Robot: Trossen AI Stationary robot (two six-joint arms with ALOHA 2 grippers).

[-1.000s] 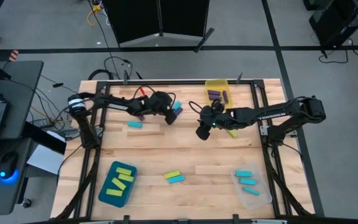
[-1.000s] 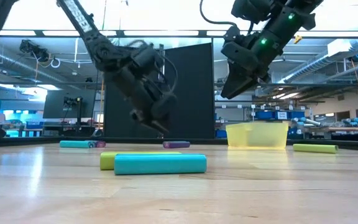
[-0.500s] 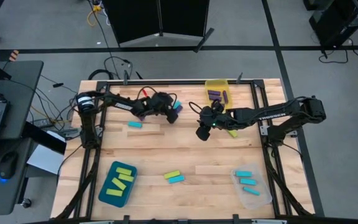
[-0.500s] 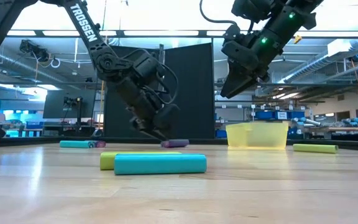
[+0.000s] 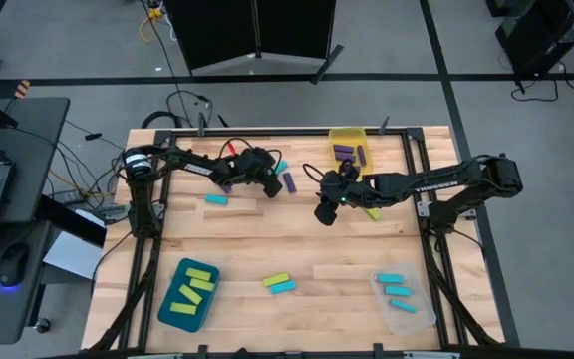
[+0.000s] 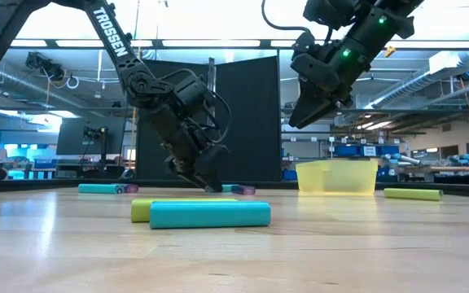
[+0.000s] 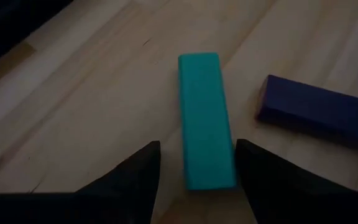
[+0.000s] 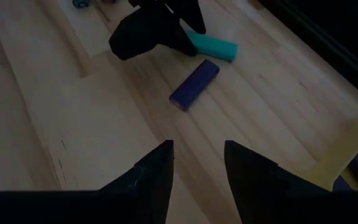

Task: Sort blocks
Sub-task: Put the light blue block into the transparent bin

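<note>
Wooden table (image 5: pixel 297 234), left gripper (image 7: pixel 196 163) open astride half-hidden cyan block (image 7: pixel 205 118), right gripper (image 8: pixel 197 163) open, empty.

Smooth matt blocks (image 7: pixel 205 118), wooden table (image 5: pixel 347 249)

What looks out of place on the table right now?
Nothing is spilled or damaged. Some blocks are just unsorted: a lime green block lies loose beside the yellow bin, and a purple block lies on the wood by the cyan block between the open left gripper's fingers.
</note>
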